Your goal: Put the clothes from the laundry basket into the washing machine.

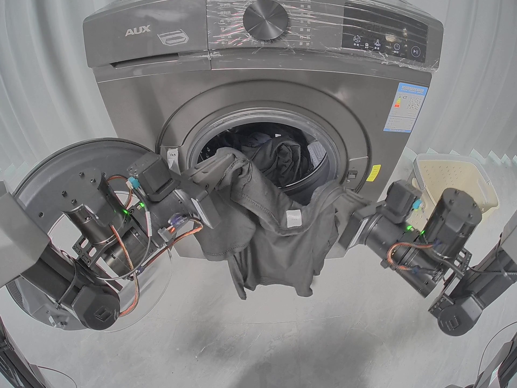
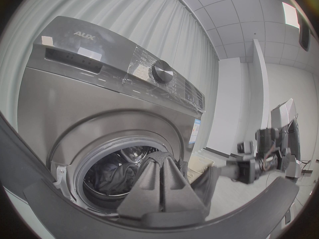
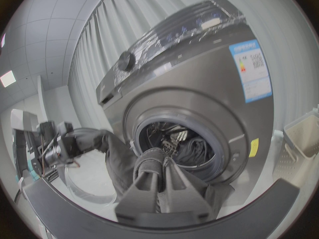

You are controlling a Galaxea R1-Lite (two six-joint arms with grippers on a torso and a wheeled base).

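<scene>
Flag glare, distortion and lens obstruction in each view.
Head view: wrinkled glare on the plastic film over the washing machine panel; straight edges bow. Left wrist view: strong fisheye, dark corners, bright ceiling light; the left end effector, shut on the dark garment, covers part of the drum. Right wrist view: same fisheye and corners; the right end effector also covers part of the drum.

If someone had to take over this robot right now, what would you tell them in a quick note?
Left gripper: shut on one end of the dark grey garment, at the left edge of the drum opening.
Right gripper: starting to open at the other end, at the opening's lower right.
The garment hangs between them, mostly outside the washing machine.
Door open; dark clothes already lie in the drum.
Laundry basket stands on the floor to the machine's right; its visible part shows no clothes.
Left to do: push this garment in, then release.
</scene>
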